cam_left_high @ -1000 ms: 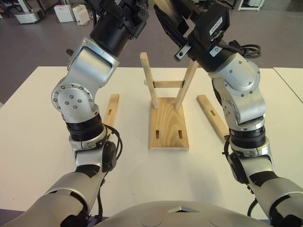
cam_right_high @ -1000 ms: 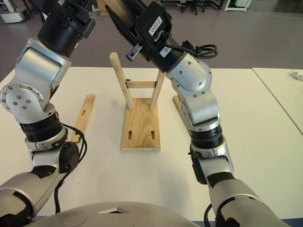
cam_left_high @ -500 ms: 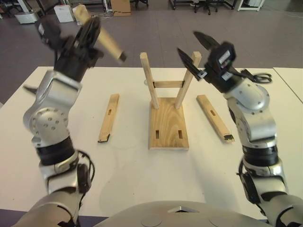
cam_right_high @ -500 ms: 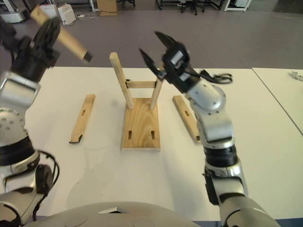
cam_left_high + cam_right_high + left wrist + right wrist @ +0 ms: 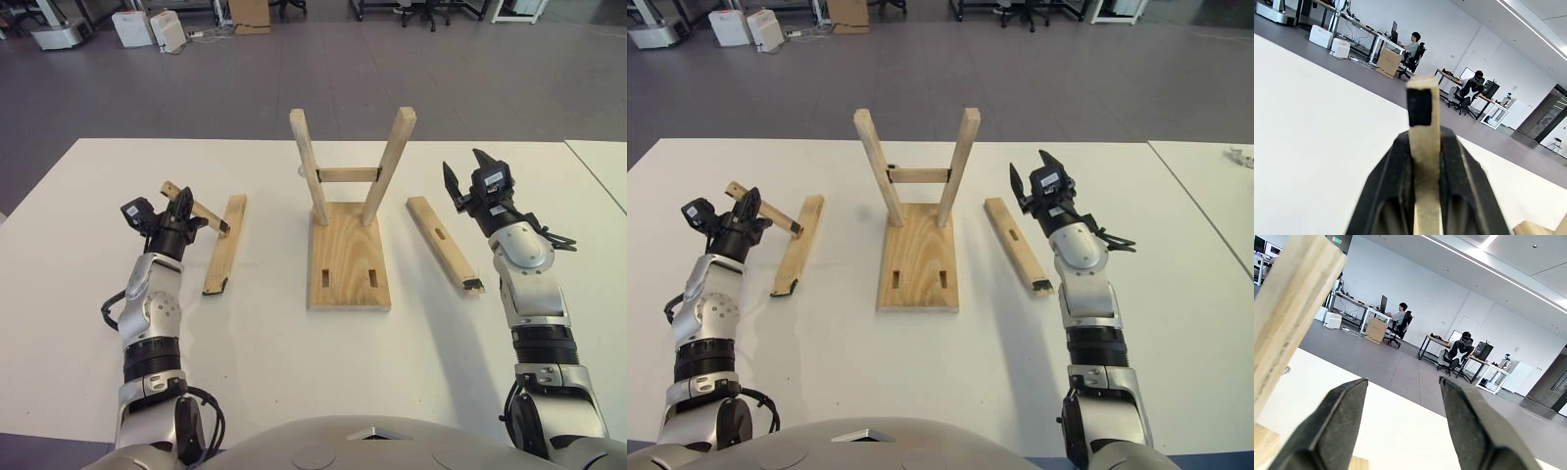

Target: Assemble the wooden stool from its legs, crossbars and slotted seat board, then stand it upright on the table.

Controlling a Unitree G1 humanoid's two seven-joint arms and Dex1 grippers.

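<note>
Slotted pale wooden seat board [image 5: 349,279] lies flat mid-frame, two upright legs [image 5: 306,166] in its far slots, near slots bare; left gripper [image 5: 181,211] clamps short pale wooden crossbar [image 5: 208,217] at left beside a loose flat leg [image 5: 225,257], likely for joining, right gripper [image 5: 461,163] gapes empty.

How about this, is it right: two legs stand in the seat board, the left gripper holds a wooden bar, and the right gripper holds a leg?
Not quite: the right gripper is open and holds nothing, as the right wrist view shows. The rest stands.
</note>
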